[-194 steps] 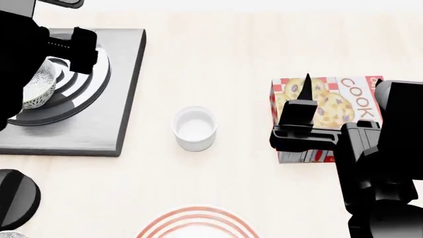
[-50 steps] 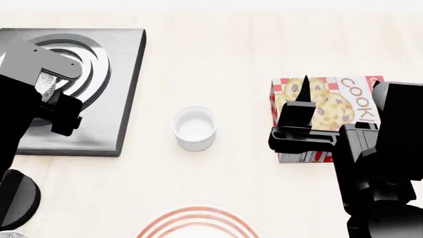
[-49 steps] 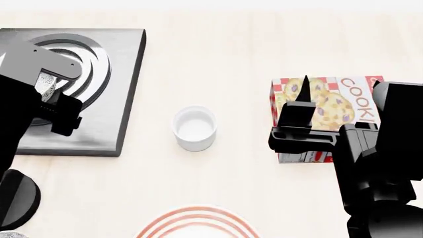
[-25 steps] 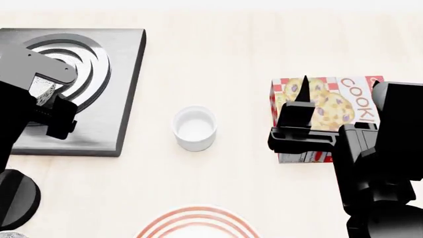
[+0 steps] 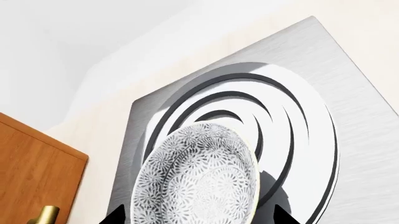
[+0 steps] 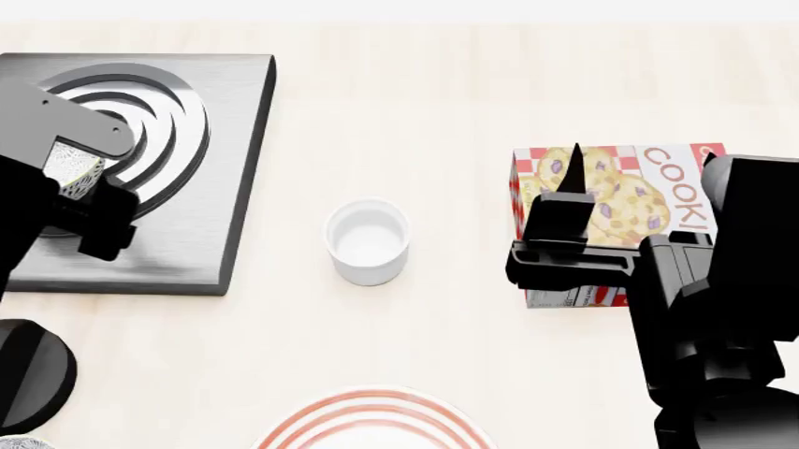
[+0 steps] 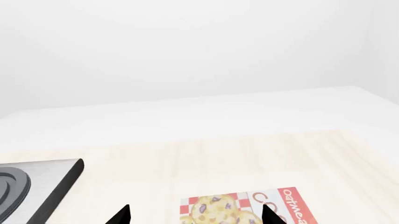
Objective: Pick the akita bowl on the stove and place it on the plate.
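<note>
Black arms [image 6: 705, 309], grey left panel.

Brushed-metal stove [image 6: 219, 168], pale wood table [image 6: 450, 112]

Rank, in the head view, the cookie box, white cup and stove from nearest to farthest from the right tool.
From the right tool:
1. Cookie box, directly beneath and behind it.
2. White cup, mid-table, toward the robot's left.
3. Stove, far left side.

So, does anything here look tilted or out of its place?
Yes. The akita bowl is tipped on its side between the left gripper's fingertips, its patterned surface facing the wrist camera, above the stove instead of upright.
</note>
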{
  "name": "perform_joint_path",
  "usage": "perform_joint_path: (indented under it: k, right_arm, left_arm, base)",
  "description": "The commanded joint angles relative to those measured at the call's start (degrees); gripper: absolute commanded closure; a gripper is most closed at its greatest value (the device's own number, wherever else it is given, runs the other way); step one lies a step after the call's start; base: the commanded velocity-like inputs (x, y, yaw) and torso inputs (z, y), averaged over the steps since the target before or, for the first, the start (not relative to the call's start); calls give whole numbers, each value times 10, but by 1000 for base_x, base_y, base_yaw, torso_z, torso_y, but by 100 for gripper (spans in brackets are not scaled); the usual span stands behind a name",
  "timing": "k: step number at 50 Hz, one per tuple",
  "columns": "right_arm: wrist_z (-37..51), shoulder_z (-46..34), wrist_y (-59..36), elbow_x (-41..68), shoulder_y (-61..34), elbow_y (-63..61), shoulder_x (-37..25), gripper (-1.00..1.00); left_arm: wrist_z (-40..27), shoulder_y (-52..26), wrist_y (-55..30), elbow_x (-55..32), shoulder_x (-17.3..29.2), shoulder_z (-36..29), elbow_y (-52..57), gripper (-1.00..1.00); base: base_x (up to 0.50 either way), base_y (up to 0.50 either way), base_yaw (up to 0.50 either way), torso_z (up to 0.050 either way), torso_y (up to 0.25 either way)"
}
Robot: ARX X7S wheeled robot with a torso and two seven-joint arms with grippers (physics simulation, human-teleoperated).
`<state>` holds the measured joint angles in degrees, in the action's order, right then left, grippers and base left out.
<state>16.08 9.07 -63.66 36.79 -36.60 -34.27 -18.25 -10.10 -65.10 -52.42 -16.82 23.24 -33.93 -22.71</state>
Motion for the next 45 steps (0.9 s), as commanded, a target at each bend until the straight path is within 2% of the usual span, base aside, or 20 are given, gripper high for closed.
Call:
perform_joint_path:
  k: [1,41,42,45]
  right_arm:
    - [1,-1,4,2,2,2,-2,-100]
    - [10,-5,8,12,1,4,-7,-100]
    - [10,-5,10,11,2,5,-7,-100]
    - [10,-6,10,12,3,5,-8,-100]
  left_arm:
    - [3,-1,5,2,4,-4,-5,-100]
    - [11,-4,26,7,2,-12,-36,-100]
    - [12,-3,26,6,2,-12,-36,100]
    - [10,-1,22,6,4,-13,-30,100]
  base:
    - [0,0,0,0,0]
    - [0,0,0,0,0]
    - [0,0,0,0,0]
    - [0,0,0,0,0]
